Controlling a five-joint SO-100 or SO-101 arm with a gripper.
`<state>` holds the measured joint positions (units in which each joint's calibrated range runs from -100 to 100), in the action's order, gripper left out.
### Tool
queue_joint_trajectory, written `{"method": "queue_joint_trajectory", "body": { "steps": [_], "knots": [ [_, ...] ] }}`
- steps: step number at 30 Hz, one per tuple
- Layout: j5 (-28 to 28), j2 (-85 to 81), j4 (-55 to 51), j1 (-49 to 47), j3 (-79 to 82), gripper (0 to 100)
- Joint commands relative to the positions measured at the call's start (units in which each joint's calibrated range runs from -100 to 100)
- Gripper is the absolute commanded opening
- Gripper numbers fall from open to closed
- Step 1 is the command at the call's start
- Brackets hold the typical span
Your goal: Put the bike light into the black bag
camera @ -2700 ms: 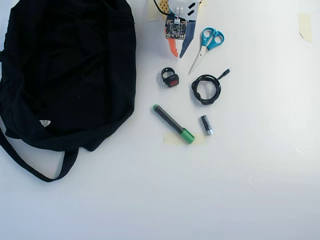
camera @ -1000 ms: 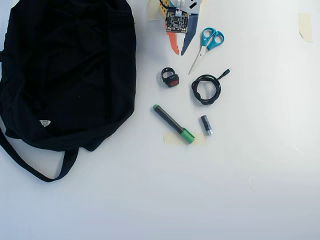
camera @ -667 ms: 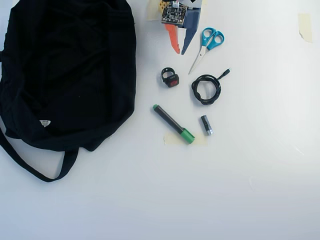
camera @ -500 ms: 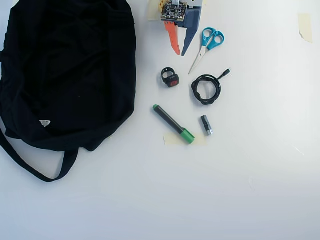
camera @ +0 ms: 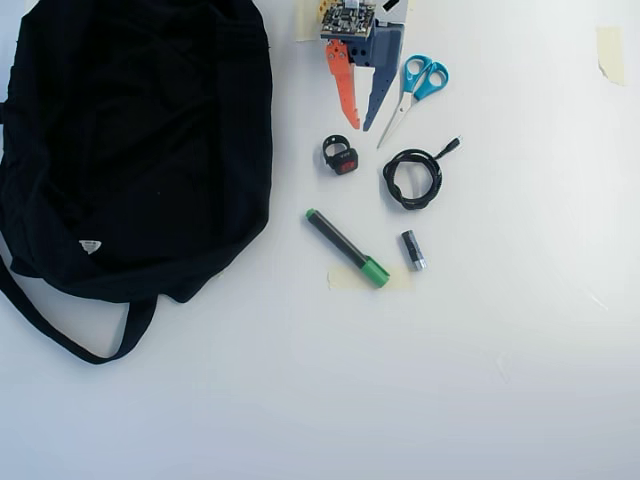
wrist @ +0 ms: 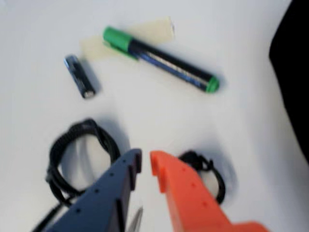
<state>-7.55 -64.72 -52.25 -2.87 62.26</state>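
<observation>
The bike light, a small black block with a ring loop and red face, lies on the white table just right of the big black bag. My gripper, with one orange and one blue finger, hovers just above it in the overhead view. It holds nothing and its jaws are nearly together, with only a narrow gap. In the wrist view the gripper is at the bottom. The light peeks out right of the orange finger, partly hidden. The bag fills the right edge.
A coiled black cable lies right of the light and shows in the wrist view. Blue scissors lie beside the gripper. A green-capped marker and a small grey-black cylinder lie further out. The bag strap trails on the left.
</observation>
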Motion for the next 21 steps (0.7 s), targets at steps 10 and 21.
{"method": "queue_joint_trajectory", "body": {
  "steps": [10, 21],
  "knots": [
    [0.26, 10.03, 3.07, -0.57, -17.34, 3],
    [0.36, 17.33, 12.46, -0.65, -22.19, 2]
  ]
}}
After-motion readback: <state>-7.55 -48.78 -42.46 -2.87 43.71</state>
